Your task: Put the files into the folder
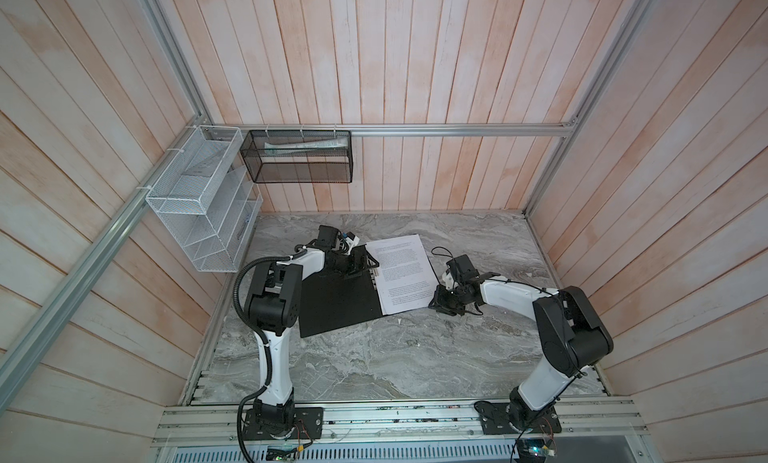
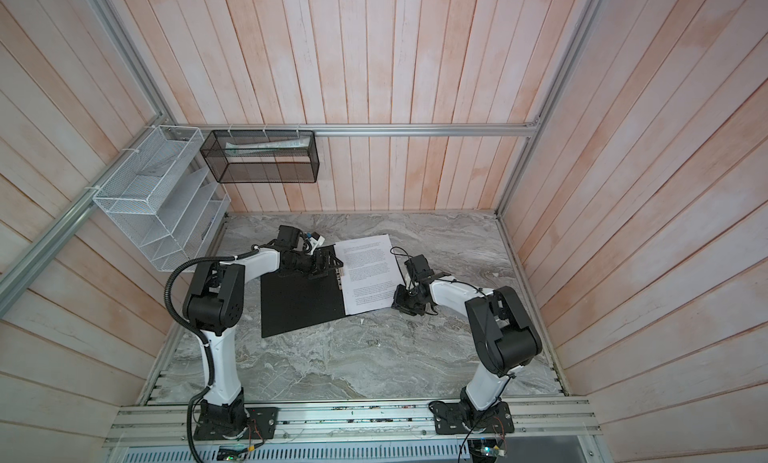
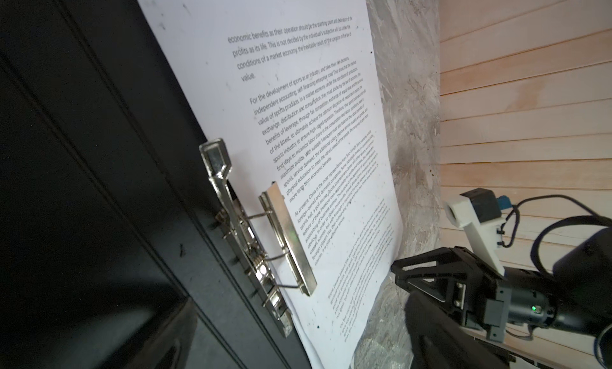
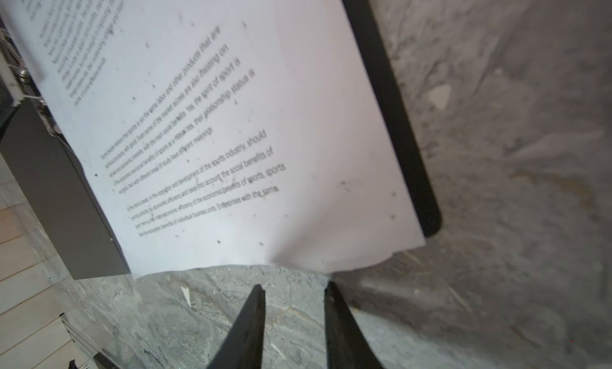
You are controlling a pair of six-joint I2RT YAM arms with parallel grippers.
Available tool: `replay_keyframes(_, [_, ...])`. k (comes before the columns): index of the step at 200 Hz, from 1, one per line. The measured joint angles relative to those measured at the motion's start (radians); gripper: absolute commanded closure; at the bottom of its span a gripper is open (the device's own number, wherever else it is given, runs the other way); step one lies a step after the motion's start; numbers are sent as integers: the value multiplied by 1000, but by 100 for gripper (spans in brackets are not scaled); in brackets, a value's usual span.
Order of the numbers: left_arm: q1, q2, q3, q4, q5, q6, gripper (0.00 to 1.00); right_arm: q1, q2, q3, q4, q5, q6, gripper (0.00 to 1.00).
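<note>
Files point(image 3: 298, 69) on open folder point(image 3: 82, 152) w/ clip point(image 3: 286, 238) raised (R pincer point(image 3: 402, 284) nearby).

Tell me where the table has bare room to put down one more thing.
The widest bare patch of the table lies between the folder and the two arm bases. A second lies in the far right corner, behind the right gripper. It is crowded around the files, where the left gripper hovers too.
</note>
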Motion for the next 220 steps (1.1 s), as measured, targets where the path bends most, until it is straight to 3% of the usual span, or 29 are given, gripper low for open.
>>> replay_keyframes(69, [0,0,2,0,0,-1,0,0,61,49,19,9,-21,69])
replay_keyframes(110, [2,0,17,-16,0,6,0,0,-1,49,-8,13,-23,69])
replay_keyframes(168, [8,0,253,-53,-39,120,0,-43,-103,100,5,41,-49,71])
replay_keyframes(220, [-5,116,430,-45,-129,224,0,-124,75,266,116,66,-154,71])
